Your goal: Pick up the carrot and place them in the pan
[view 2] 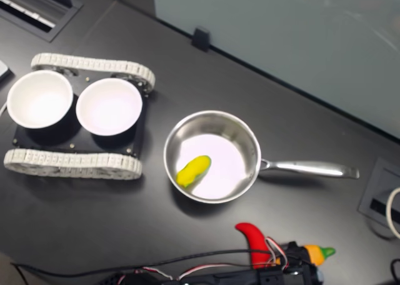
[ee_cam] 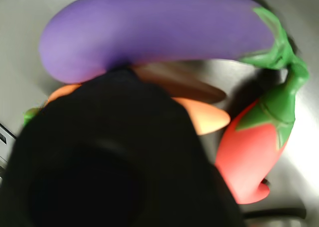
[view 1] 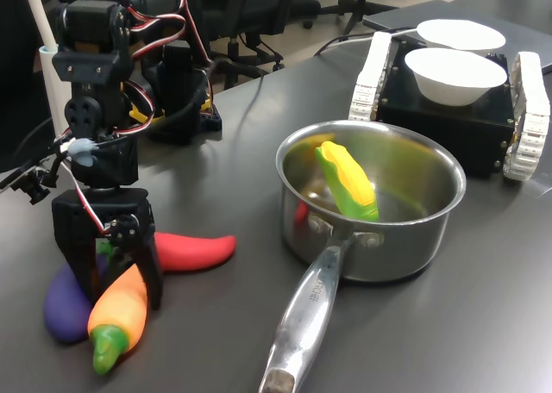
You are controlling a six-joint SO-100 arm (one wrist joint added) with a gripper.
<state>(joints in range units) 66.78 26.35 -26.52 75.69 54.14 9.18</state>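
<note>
The black gripper (view 1: 121, 277) is closing, half open, around the smooth, tapered carrot (view 1: 121, 311) beside the glossy eggplant (view 1: 65, 307) and chili (view 1: 194, 251), with bare tabletop (view 1: 216, 324) before the round steel pan (view 1: 371, 203).

I'm working in an office or lab: rolling office chairs (view 1: 259, 14) stand behind a dark desk (view 1: 483, 324) (it has cable ports (view 2: 37, 10)), and a tracked robot base (view 1: 448, 109) carries white bowls (view 1: 454, 74).
</note>
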